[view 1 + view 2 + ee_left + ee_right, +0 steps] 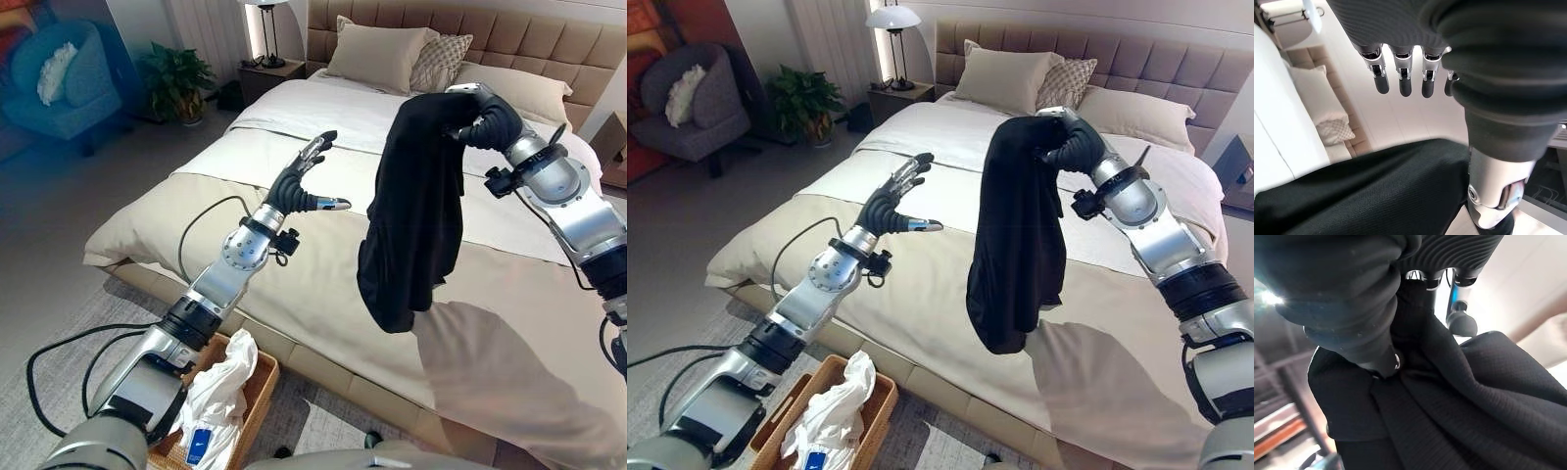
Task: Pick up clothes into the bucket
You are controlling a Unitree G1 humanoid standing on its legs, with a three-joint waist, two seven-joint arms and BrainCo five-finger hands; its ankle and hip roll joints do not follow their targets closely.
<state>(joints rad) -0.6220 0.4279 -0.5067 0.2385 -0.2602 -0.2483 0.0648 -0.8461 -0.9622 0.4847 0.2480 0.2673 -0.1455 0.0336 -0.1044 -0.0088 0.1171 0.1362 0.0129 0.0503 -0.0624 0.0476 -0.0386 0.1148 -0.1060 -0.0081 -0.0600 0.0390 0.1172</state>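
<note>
1. Left eye view: The right hand (487,119) is raised above the bed (323,284) with its fingers curled around the top of a black garment (416,211). The garment hangs in a long fold from that hand, its lower end clear of the bed cover. The left hand (299,181) is held over the bed, beside the garment and apart from it, fingers straight and spread, gripping nothing. A wicker basket (257,387) stands on the floor at the foot-side edge of the bed, below the left arm; white clothes (220,392) lie in it.

2. Right eye view: The same layout appears. The right hand (1073,142) clamps the black garment (1019,230) at its upper end, above the middle of the bed (921,269). The left hand (892,201) is open over the bed, well short of the garment. The basket (877,401) with the white clothes (833,416) sits on the floor against the near edge of the bed. Pillows (1009,78) lie at the head of the bed, and a lamp (893,20) stands beside it.

3. Left wrist view: The fingers (1403,73) of the left hand are extended and hold nothing. The black garment (1366,191) shows beyond them, with the bed's pillows (1312,88) to one side.

4. Right wrist view: The black garment (1449,406) is bunched against the right hand (1352,308), and cloth is pinched between thumb and fingers (1462,320).
</note>
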